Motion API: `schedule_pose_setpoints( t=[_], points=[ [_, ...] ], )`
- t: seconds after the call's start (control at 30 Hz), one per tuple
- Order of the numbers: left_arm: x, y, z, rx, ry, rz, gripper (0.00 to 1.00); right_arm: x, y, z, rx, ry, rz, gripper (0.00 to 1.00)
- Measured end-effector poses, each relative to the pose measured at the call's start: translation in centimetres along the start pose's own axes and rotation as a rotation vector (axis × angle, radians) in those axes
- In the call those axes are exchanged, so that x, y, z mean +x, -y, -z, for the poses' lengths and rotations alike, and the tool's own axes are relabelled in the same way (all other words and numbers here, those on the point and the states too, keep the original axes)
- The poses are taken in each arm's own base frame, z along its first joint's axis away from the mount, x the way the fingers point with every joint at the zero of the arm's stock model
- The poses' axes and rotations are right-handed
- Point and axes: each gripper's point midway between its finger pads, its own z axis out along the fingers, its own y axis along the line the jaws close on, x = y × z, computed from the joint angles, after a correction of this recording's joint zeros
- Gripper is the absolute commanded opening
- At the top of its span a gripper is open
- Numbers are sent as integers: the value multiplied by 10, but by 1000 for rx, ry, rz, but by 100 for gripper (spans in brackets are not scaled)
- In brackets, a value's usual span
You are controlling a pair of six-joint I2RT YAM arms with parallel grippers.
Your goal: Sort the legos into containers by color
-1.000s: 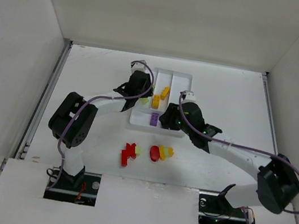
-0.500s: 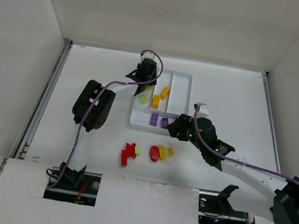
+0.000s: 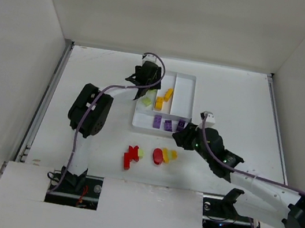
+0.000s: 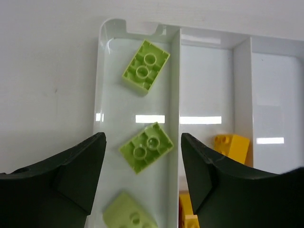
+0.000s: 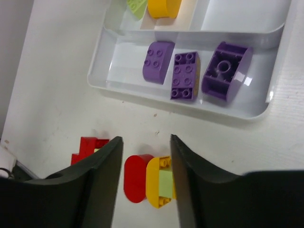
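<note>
Tabletop [image 3: 94, 75]: left gripper [image 4: 143, 140], right gripper [image 5: 145, 142] are hovering released, empty; right should be straddling red brick [image 5: 135, 178] only, sparing yellow brick [image 5: 156, 185].

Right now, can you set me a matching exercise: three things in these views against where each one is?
1. purple bricks
2. red bricks
3. left fingers

A. on the table, outside the tray
B. open, above the light green bricks
C. in the tray's crosswise section

Pairs: 1-C, 2-A, 3-B.
</note>
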Motion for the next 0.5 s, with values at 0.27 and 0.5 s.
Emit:
schedule_pose_setpoints(
  t=[0.27, 0.5],
  points=[
    [-13, 13, 121, 126, 120, 91, 52, 70, -59, 29, -177, -178, 113, 38],
    [51, -33, 202, 120, 103, 172, 50, 129, -91, 35, -239, -336, 227, 72]
  ],
)
